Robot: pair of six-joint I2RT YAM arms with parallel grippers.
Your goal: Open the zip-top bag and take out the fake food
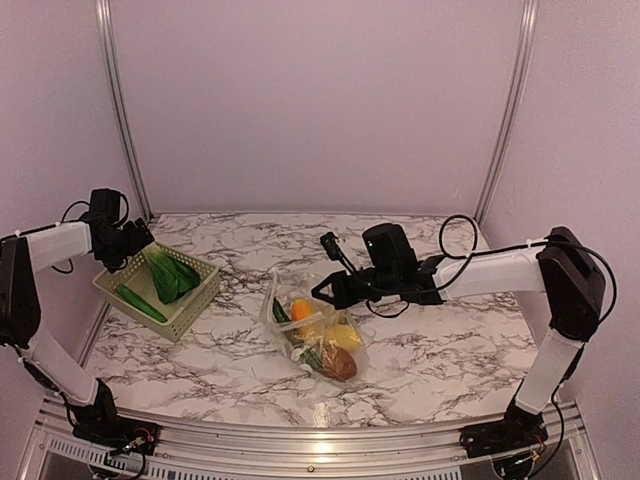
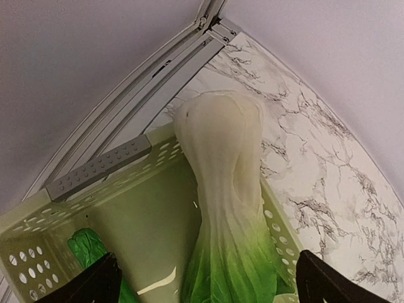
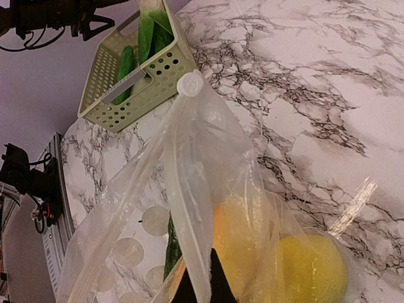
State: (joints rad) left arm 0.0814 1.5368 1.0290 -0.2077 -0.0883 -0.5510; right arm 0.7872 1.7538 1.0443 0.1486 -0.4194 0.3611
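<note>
Left arm (image 1: 60, 245): its white forearm runs level from the left edge towards the middle. The wrist is over the back left corner of the pale green perforated plastic basket (image 1: 195, 305).
Left jaws: wide apart and gripping nothing. In the left wrist view the two dark fingertips (image 2: 95, 281) sit at the bottom corners.
Between them: a toy bok choy with a white stalk and green leaves (image 2: 224, 208) leans in the basket, stalk end up against the rim, clear of both fingertips.
Basket contents: besides the bok choy, a long dark green toy vegetable (image 1: 138, 303) lies along the near left side.
Right arm (image 1: 500, 268): the upper link rises from the near right base to a bent elbow. The white forearm reaches left and slightly down to the middle of the marbled white surface (image 1: 450, 340).
Right jaws: together, pinched on the film at the top edge of the clear dotted zip-top plastic bag (image 1: 300, 325).
Bag: it is at the middle of the surface, just right of the basket and apart from it. Its top is drawn up at the jaws and its lower end lies on the surface. A round white slider (image 3: 189, 83) sits at its far tip.
Fake food inside the bag: an orange piece (image 1: 300, 308), a yellow lemon (image 3: 312, 268), a brown round lump (image 1: 340, 362) and a green strip (image 1: 283, 315).
</note>
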